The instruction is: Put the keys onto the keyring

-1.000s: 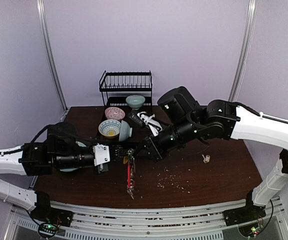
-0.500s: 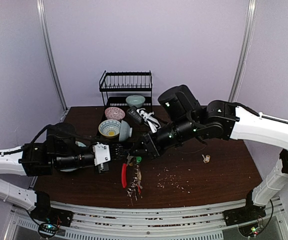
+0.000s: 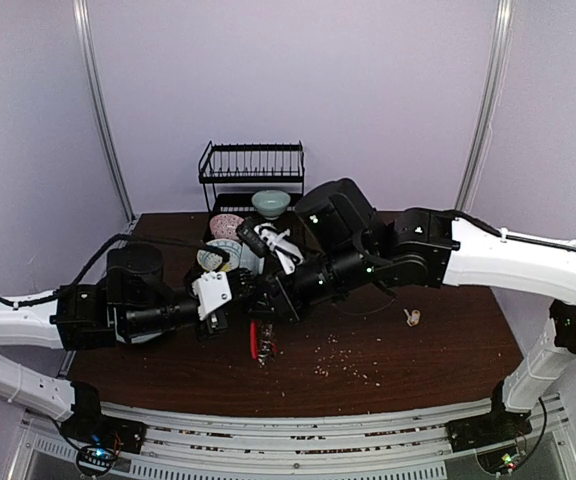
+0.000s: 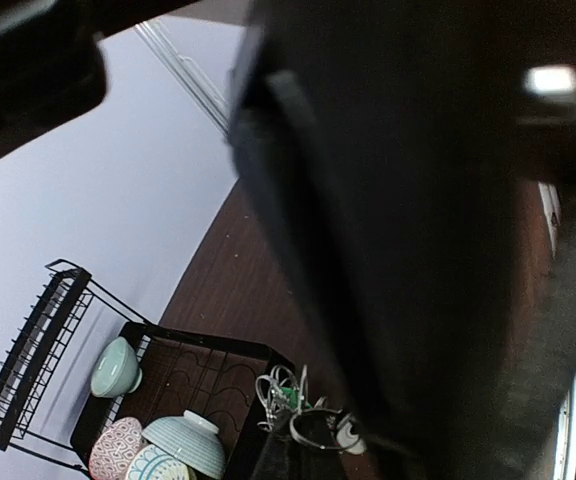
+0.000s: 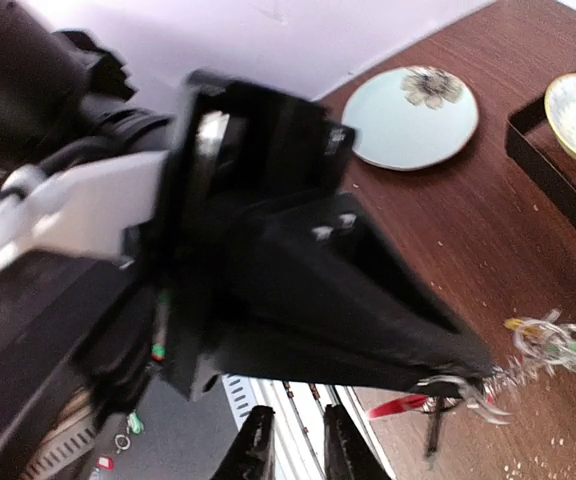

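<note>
My left gripper (image 3: pixel 249 300) is shut on the keyring's thin metal ring (image 5: pixel 460 385), which sits at its black fingertips (image 5: pixel 438 360). The red strap (image 3: pixel 258 338) and the bunch of tagged keys (image 5: pixel 548 340) hang from the ring, well above the table. In the left wrist view the keyring (image 4: pixel 288 395) sits at the bottom, and the right arm's black body fills most of that frame. My right gripper (image 5: pixel 298 450) is slightly open and empty, close beside the left fingers (image 3: pixel 271 303). I see no loose keys.
A black dish rack (image 3: pixel 252 160) and a tray with bowls (image 3: pixel 220 257) stand behind the grippers. A pale blue plate (image 5: pixel 413 100) lies under the left arm. A small pale object (image 3: pixel 413 318) and crumbs (image 3: pixel 343 355) lie on the brown table to the right.
Both grippers shifted a little at about the same height, and the right one closed in on the left. The hanging strap and keys swung out, then settled straight again.
</note>
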Action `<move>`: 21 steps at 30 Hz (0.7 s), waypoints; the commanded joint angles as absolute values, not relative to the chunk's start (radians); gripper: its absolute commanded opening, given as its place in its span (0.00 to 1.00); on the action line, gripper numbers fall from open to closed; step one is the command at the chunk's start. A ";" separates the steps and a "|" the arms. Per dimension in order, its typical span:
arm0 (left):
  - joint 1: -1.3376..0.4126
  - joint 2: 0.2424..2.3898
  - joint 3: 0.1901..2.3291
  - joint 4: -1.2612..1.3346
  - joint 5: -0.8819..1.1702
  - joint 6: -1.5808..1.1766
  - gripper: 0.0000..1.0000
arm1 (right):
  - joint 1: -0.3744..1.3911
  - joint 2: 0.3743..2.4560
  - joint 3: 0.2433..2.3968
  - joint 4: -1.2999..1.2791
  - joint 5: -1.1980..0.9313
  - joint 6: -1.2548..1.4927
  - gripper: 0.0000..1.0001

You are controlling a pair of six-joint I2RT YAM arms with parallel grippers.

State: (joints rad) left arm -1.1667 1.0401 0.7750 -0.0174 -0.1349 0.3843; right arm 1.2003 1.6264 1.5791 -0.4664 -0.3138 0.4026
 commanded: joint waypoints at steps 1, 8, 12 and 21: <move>-1.156 0.975 0.755 0.198 -0.123 0.331 0.00 | 1.228 1.605 1.608 -0.374 -0.386 0.377 0.21; -1.142 0.929 0.707 0.283 -0.094 0.311 0.00 | 1.237 1.579 1.624 -0.324 -0.495 0.352 0.25; -1.121 0.893 0.681 0.327 -0.023 0.297 0.00 | 1.236 1.479 1.570 -0.236 -0.559 0.296 0.25; -1.109 0.830 0.663 0.394 0.126 0.263 0.00 | 1.225 1.324 1.481 -0.207 -0.182 0.015 0.17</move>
